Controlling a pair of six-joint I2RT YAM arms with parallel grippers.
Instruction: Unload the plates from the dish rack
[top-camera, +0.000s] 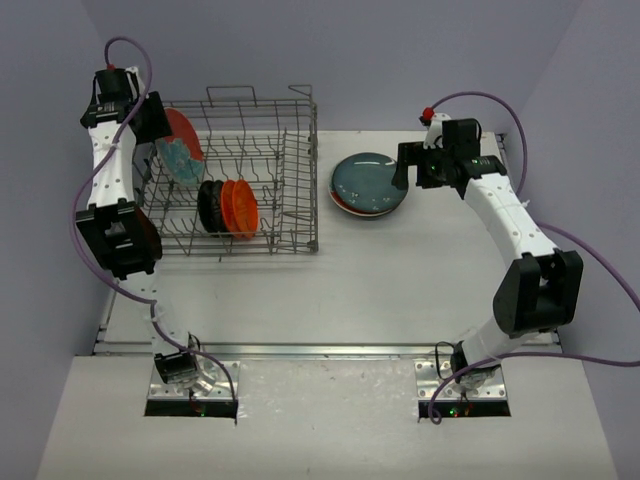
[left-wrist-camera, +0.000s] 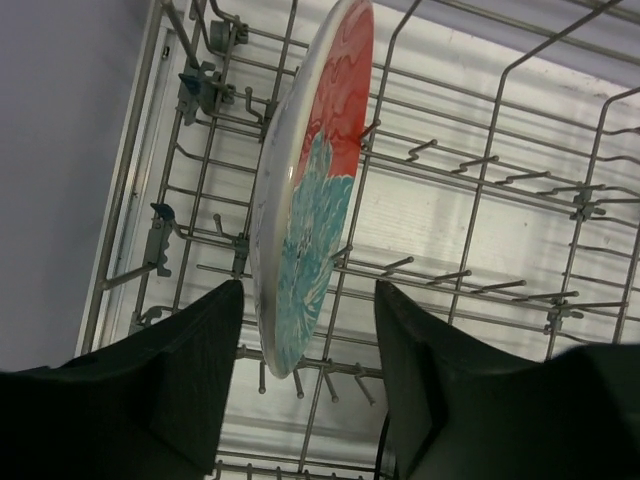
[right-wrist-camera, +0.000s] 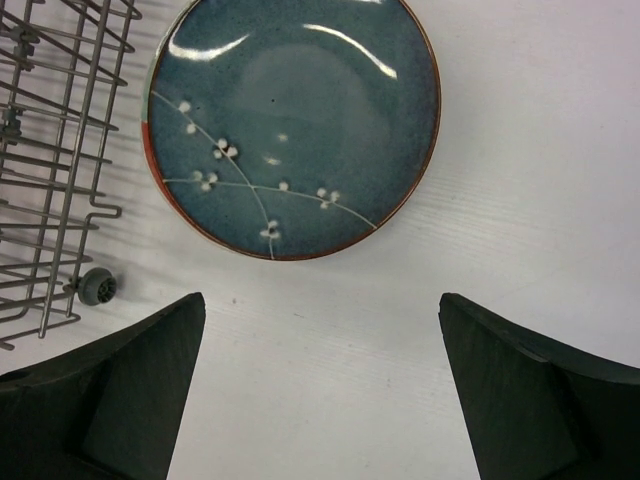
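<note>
Plainly, the red plate with the teal floral centre (left-wrist-camera: 312, 190) stood on edge among the tines of the dish rack (left-wrist-camera: 480, 180). Its rim sat between the spread fingers of my left claw (left-wrist-camera: 308, 292), and neither pad visibly touched it. Further along the rack from that claw a black plate (top-camera: 210, 206) and orange plates (top-camera: 240, 208) stood upright, close together. My right claw (right-wrist-camera: 320, 300) hung released above the table (right-wrist-camera: 540, 200); just ahead of its fingertips the dark teal plate (right-wrist-camera: 290, 120) lay flat atop a red-rimmed plate (right-wrist-camera: 147, 152).
</note>
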